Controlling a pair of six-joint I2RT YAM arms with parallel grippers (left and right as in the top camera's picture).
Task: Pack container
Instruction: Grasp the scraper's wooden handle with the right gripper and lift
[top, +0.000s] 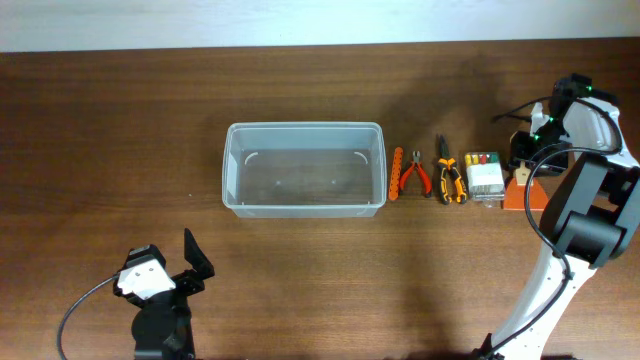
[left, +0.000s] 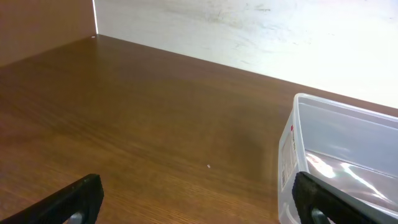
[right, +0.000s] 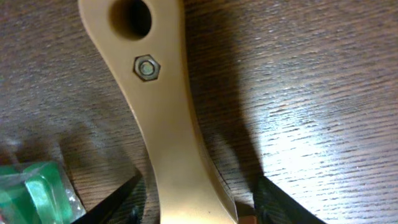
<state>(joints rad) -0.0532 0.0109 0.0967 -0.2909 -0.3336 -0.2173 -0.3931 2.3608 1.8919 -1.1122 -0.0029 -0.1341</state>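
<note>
The container (top: 304, 127) looks light, stiff and slippery; grab its rim. The left end effector (left: 199, 204) is apart; the right end effector (right: 196, 199) is apart around a handle (right: 168, 124).

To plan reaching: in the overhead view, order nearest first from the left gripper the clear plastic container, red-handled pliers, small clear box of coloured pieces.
1. Clear plastic container, ahead of left gripper.
2. Red-handled pliers, right of it.
3. Small clear box, farthest right.

container (top: 228, 170) mid-table | pliers (top: 449, 183) right of it | box (top: 485, 176) further right
</note>
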